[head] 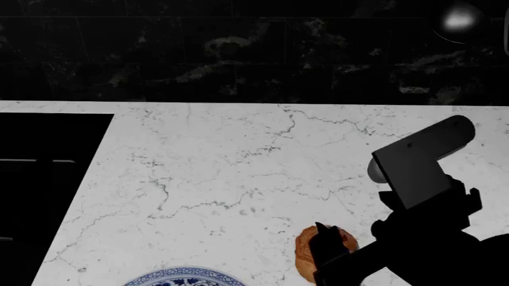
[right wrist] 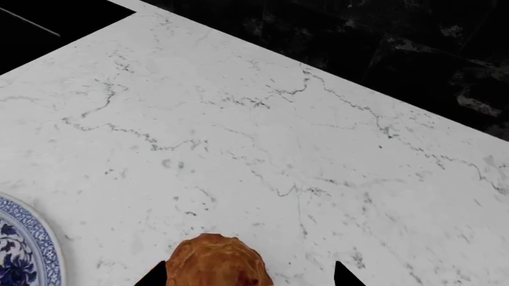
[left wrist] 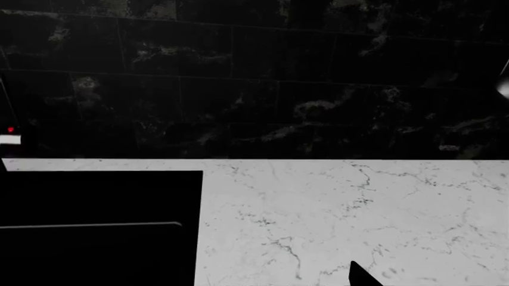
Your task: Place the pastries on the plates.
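A golden-brown flaky bun [head: 303, 252] [right wrist: 214, 265] lies on the white marble counter near the front edge. My right gripper [head: 330, 257] [right wrist: 250, 277] is down over it, open, with one fingertip [right wrist: 156, 277] close against the bun's side and the other [right wrist: 345, 276] well clear of it. A plate with a blue floral rim [head: 183, 277] [right wrist: 32, 250] sits on the counter to the left of the bun, cut off by the picture's edge. Of my left gripper [left wrist: 254, 281] only one fingertip [left wrist: 362, 277] shows, set far out to the side above bare counter; nothing lies between its jaws.
A black cooktop [head: 40, 179] [left wrist: 95, 226] is set into the counter [head: 238, 167] at the left. A dark marbled wall [head: 238, 53] rises behind the counter. A shiny rounded object [head: 459, 21] hangs at the far right of that wall.
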Tool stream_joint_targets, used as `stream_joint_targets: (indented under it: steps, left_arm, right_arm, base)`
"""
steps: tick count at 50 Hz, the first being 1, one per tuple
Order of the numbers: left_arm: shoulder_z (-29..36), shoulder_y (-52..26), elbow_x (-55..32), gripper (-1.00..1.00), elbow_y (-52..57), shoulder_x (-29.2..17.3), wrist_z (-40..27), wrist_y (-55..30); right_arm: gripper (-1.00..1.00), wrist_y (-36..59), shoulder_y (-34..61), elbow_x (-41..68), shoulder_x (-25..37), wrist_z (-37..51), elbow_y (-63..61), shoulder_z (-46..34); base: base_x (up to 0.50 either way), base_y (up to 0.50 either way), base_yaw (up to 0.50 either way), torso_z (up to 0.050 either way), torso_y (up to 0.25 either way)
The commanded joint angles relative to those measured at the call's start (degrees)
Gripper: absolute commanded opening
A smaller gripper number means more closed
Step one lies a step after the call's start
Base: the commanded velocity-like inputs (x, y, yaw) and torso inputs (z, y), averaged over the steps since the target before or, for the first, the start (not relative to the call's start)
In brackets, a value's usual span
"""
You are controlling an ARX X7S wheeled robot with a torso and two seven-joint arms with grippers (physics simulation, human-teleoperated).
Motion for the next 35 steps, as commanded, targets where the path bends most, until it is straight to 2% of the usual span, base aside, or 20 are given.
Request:
stream_joint_targets:
  steps: [1,35]
  left_arm:
    - [-1.74,0.33,0.11,1.00,0.25,1.17,1.50,-0.40]
    - [-2.42,0.59,-1.38,1.00,2.32,0.51,0.32,0.06]
  right_arm:
    - [1.00,0.18,-0.32,-0.20,-2.12,-1.11,-1.12,0.88]
    - [1.00,-1.49,-0.24,-7.13,-6.69,-5.00,5.79,-4.73]
  base:
    - [0.00,0.00,0.00,0.000,0.000]
    - [0.00,0.00,0.00,0.000,0.000]
